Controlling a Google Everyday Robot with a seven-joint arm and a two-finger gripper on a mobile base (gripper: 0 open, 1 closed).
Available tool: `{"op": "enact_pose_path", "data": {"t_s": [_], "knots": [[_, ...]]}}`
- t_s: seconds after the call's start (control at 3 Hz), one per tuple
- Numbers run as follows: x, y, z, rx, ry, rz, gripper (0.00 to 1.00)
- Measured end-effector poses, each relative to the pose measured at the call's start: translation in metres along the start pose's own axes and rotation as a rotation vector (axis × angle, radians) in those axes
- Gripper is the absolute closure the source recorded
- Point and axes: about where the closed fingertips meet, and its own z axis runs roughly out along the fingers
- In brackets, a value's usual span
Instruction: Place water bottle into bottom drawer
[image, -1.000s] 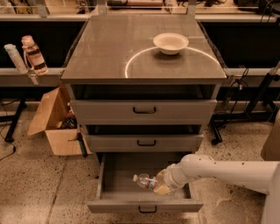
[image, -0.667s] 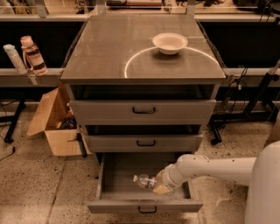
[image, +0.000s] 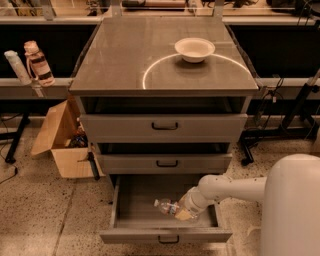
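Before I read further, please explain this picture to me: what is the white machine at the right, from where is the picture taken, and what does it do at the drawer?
The white shape at the lower right is a robot: a mobile base with one arm. The arm's end piece, the gripper, reaches into the open bottom drawer of a grey cabinet. There is only one camera. It looks down at the cabinet from the front, and where it is mounted is not known. The water bottle lies on its side in that drawer, at the gripper. I cannot tell whether it is gripped. A white bowl stands on top of the cabinet, and a cardboard box sits on the floor to the picture's left.
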Motion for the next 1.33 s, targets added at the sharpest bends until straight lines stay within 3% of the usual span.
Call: {"op": "enact_pose_path", "data": {"t_s": [1.33], "knots": [[0.043, -0.026, 0.069, -0.076, 0.076, 0.086, 1.0]]}}
